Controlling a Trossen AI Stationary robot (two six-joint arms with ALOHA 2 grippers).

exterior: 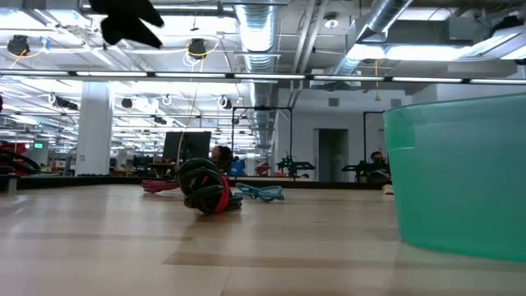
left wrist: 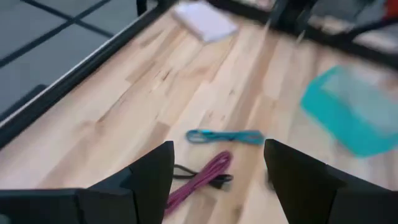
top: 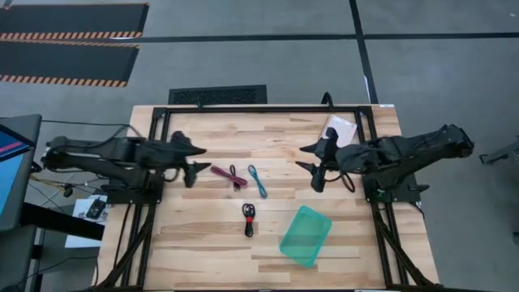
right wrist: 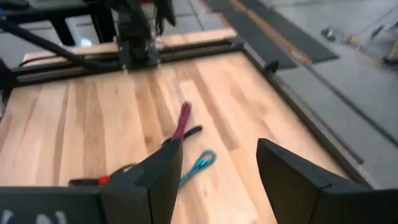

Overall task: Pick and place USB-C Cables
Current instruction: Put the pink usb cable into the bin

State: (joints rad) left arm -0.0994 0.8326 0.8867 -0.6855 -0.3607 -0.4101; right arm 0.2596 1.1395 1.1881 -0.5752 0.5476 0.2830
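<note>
All four USB-C cables lie loose on the wooden table (top: pixel 203 243). The maroon-pink cable (top: pixel 229 175) and the teal-blue cable (top: pixel 257 180) sit side by side near the middle, and the black cable with a red band (top: pixel 249 219) sits closer to the front edge, just left of the green tray (top: pixel 306 236). The left gripper (top: pixel 197 162) hovers beside the maroon-pink cable, fingers partly open and holding nothing. The right gripper (top: pixel 307 157) does likewise — partly open and empty, well apart from the cables, near the pale pink packet (top: pixel 341 128).
</note>
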